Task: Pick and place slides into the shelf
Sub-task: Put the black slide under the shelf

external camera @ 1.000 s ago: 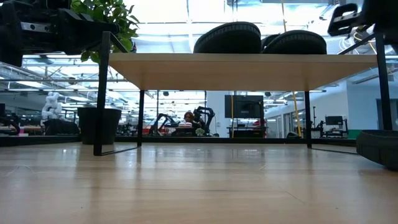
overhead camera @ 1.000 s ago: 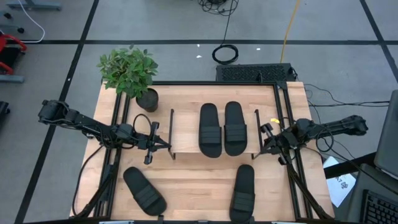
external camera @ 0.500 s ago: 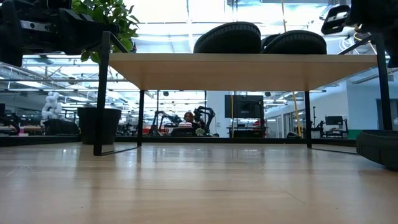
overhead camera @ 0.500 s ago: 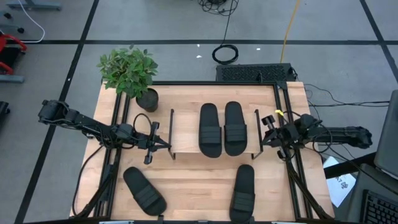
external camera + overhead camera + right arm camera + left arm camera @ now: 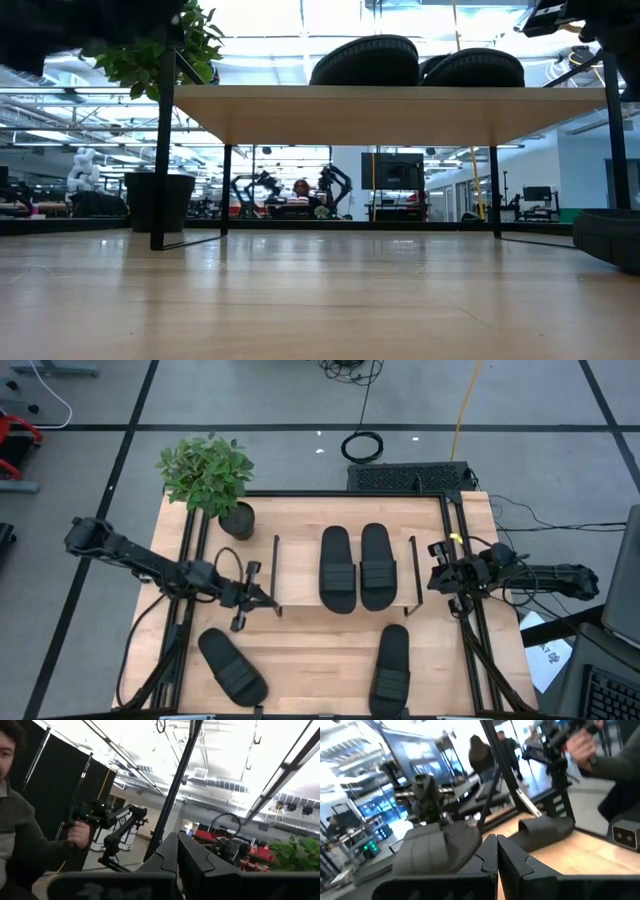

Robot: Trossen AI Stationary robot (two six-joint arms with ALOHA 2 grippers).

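Note:
Two black slides [image 5: 337,568] [image 5: 377,566] lie side by side, soles down, on the top board of the shelf [image 5: 300,575], which stands mid-table. Two more slides [image 5: 232,665] [image 5: 390,670] lie soles down on the table near its front edge. My left gripper [image 5: 268,600] is shut and empty, pointing level at the shelf's left frame. My right gripper [image 5: 433,577] is shut and empty beside the shelf's right frame, tipped upward. The left wrist view shows the shut fingers [image 5: 496,852] with two slides [image 5: 545,827] [image 5: 435,845] beyond them.
A potted plant [image 5: 210,475] stands at the table's far left corner. Black rails [image 5: 190,560] [image 5: 465,550] run along both table sides. A person's hand on a handle [image 5: 80,832] shows in the room beyond. Bare wood lies between the two front slides [image 5: 310,660].
My left gripper has risen, still showing at the low view's top left, and shifted a little toward the near edge. My right arm has swung and its gripper has tipped upward beside the shelf's right frame. Both stay shut. The slides have not moved.

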